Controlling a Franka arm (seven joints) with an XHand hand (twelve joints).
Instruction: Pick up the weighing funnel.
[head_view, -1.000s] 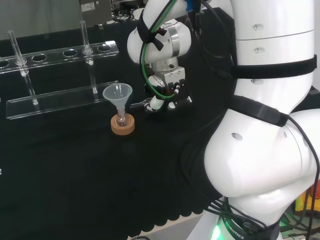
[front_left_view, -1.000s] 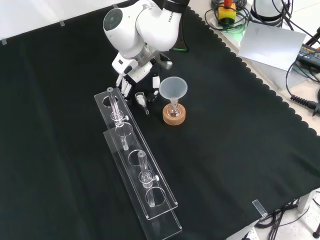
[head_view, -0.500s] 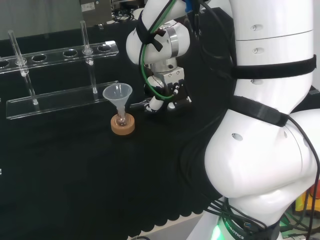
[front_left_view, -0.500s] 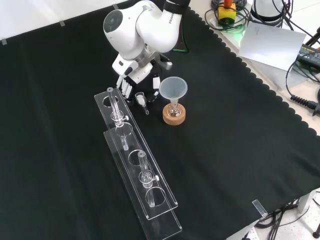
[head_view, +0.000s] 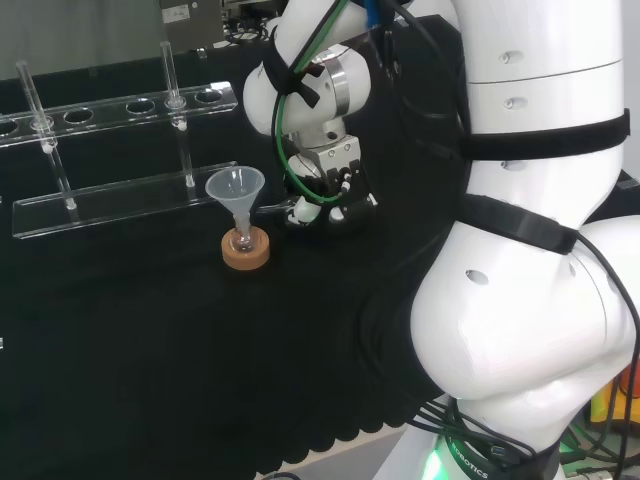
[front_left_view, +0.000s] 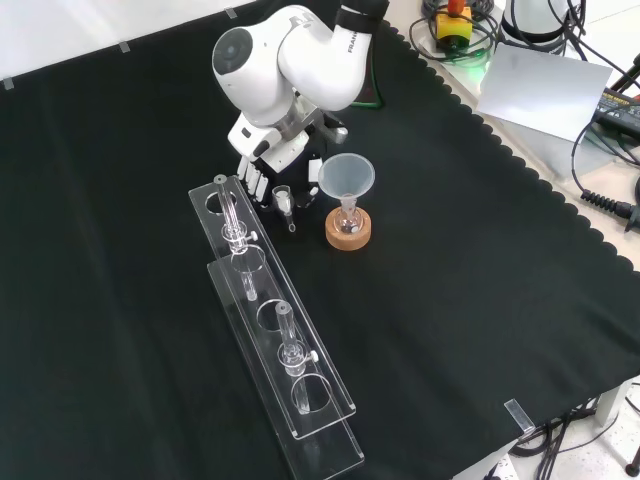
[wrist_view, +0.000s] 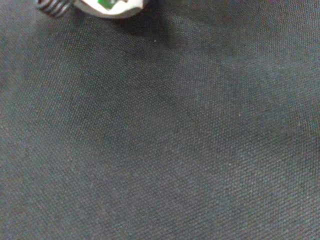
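I find the hand (front_left_view: 262, 168) low over the black cloth (front_left_view: 480, 300), toward that cloth's far edge in the front view. Its fingers (front_left_view: 248, 181) point down, fairly straight and spread, and they grip nothing that I can confirm. The weighing funnel (front_left_view: 283, 199) lies on the cloth under the hand, just beside the fingertips; I cannot tell whether they touch it. To its right in the front view, the funnel (front_left_view: 346, 176) stands upright in a small flask on a cork ring (front_left_view: 348, 236). A clear rack (front_left_view: 325, 420) with test tubes runs from beside the hand toward the cloth's near edge.
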